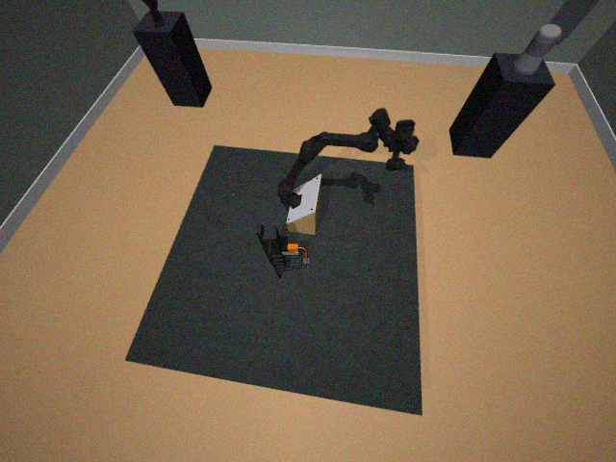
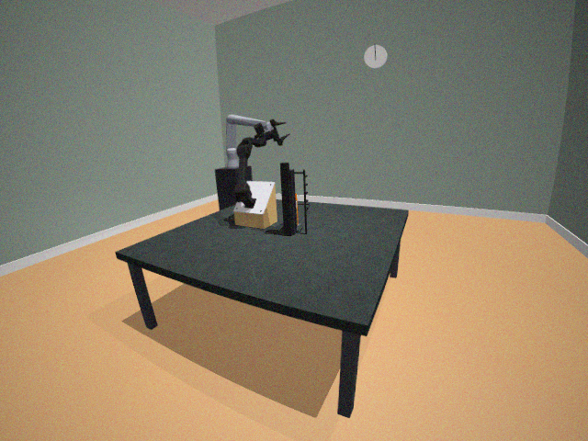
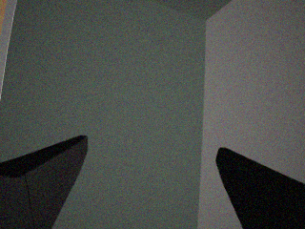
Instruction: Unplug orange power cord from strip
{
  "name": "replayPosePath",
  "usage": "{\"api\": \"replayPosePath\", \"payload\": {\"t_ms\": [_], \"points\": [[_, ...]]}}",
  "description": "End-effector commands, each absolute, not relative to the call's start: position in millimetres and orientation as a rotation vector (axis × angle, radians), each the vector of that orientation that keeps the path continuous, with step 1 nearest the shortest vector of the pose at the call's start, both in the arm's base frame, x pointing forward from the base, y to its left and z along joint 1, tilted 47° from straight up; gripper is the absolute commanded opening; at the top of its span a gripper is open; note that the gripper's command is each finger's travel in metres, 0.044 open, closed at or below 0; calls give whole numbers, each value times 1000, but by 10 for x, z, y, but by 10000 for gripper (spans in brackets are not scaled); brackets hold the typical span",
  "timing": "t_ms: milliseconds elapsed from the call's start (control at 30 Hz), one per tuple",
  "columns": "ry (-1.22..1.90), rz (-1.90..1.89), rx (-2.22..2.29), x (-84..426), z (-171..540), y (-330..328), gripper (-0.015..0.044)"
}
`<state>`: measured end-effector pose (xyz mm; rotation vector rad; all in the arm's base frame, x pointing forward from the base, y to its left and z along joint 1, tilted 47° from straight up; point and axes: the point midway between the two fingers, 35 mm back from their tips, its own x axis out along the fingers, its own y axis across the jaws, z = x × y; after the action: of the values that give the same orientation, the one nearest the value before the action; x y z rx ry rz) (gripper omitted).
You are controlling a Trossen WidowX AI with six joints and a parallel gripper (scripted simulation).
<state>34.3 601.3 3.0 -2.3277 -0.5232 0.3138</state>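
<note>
Orange plug (image 1: 292,246) sits against black power strip (image 1: 270,250) on tabletop (image 1: 347,322), apparently still seated, though view too small to be sure. Short cord (image 1: 305,255) trails beside it. Gripper (image 2: 280,130) high above, well apart from strip, jaws spread wide, holding nothing. Judgement: unplugging not yet done; approach, grasp, pull, release all remain.
</note>
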Motion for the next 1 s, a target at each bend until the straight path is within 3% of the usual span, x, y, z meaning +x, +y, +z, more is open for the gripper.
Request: {"api": "replayPosePath", "payload": {"t_ms": [0,267,700,967], "points": [[-521,317,-2322,353,24,6011,374],[-348,431,-2365,1258,-139,5797,164],[188,718,-2430,2672,-400,4610,160],[610,829,-2367,3067,-443,3630,160]]}}
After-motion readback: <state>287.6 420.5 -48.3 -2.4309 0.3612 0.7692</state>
